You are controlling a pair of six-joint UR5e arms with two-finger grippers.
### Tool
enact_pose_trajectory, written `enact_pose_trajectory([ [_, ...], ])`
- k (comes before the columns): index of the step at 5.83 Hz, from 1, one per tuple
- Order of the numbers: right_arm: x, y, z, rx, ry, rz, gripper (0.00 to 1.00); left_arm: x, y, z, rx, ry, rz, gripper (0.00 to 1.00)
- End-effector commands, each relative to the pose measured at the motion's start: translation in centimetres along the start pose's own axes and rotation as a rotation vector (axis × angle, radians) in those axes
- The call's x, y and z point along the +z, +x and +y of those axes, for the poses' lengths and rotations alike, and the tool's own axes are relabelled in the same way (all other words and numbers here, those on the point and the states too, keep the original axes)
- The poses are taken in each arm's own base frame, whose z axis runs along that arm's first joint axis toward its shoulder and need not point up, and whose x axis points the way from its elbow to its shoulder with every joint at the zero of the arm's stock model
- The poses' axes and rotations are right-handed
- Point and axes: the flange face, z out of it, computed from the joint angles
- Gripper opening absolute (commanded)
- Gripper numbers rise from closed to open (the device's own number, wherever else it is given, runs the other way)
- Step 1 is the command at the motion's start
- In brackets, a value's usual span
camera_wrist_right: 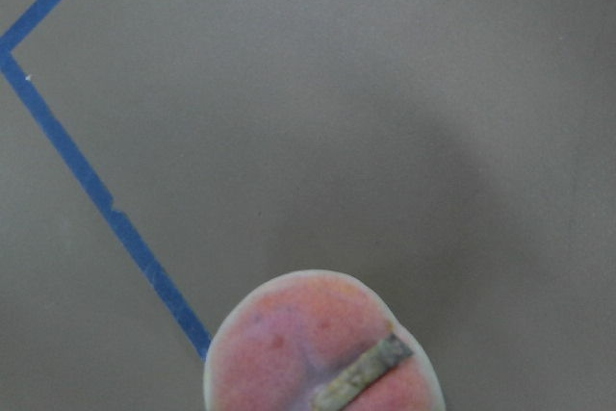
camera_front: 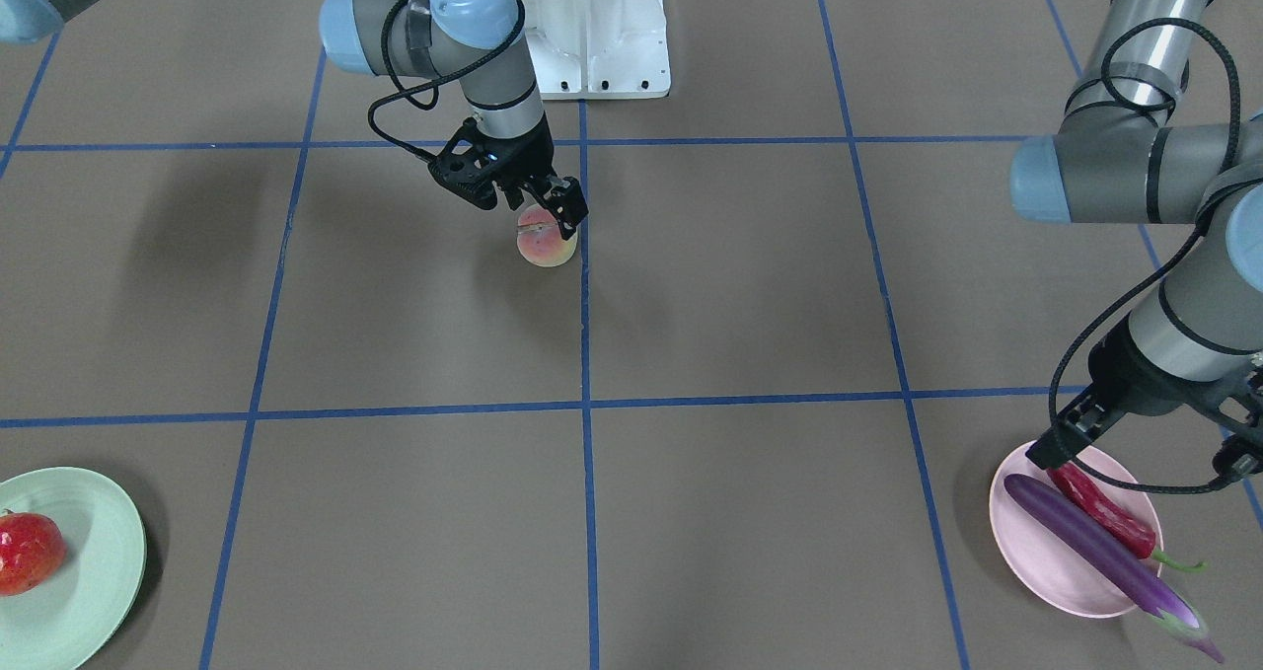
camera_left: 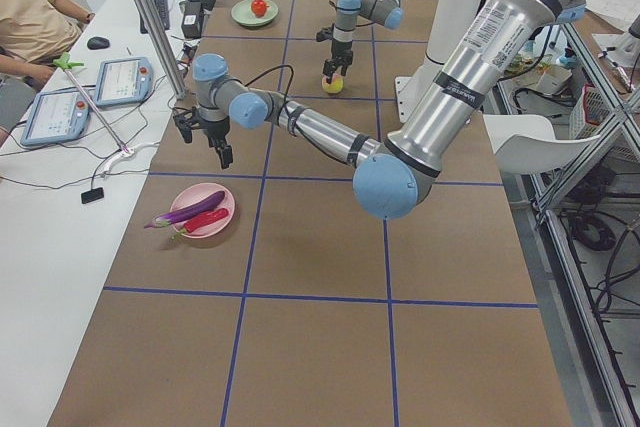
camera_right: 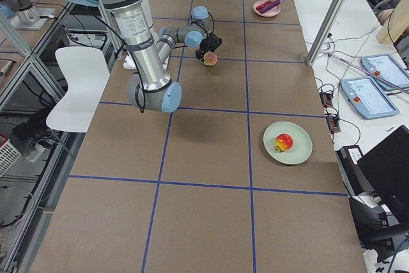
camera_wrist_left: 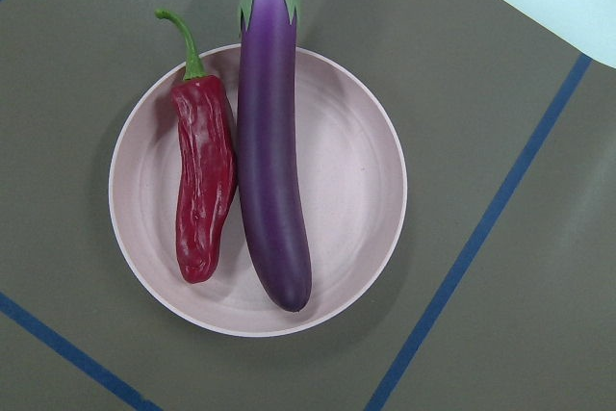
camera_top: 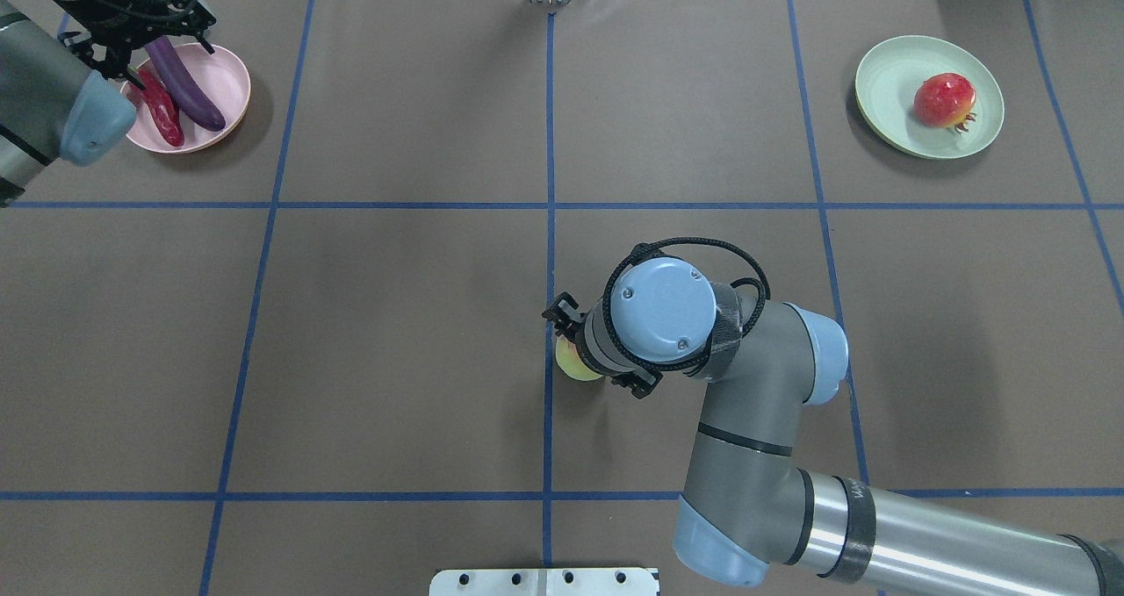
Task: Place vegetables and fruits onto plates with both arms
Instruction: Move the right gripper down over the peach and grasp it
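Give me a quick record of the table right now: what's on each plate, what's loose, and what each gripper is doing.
pink plate: eggplant and chili, side by side
green plate: red fruit
loose: peach, on the table by the centre line
left gripper: open, empty, above the pink plate
right gripper: down at the peach; grip unclear
not yet done: peach onto a plate

Bright overhead light throws soft, faint shadows on the table (camera_front: 740, 285), and the peach (camera_wrist_right: 322, 348) at six o'clock looks slightly blurred.
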Motion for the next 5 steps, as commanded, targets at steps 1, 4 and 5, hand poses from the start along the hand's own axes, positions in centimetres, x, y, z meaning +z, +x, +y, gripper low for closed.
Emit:
enact_pose_trajectory([
  [1,0.4,0.0,-0.1,0.005,0.0,-0.005,0.71,0.0,0.0,0.0,0.003,0.01,-0.002,1.0],
  [4,-1.9,-1.0,-1.2,0.006,-0.012,-0.059,0.0,-0.1,0.3,0.5,0.01,0.007,0.002,1.0],
  [5,-1.7,-0.7,-1.5,0.008,-0.007,-0.056,0.0,0.0,0.4,0.6,0.011,0.006,0.001,1.0],
])
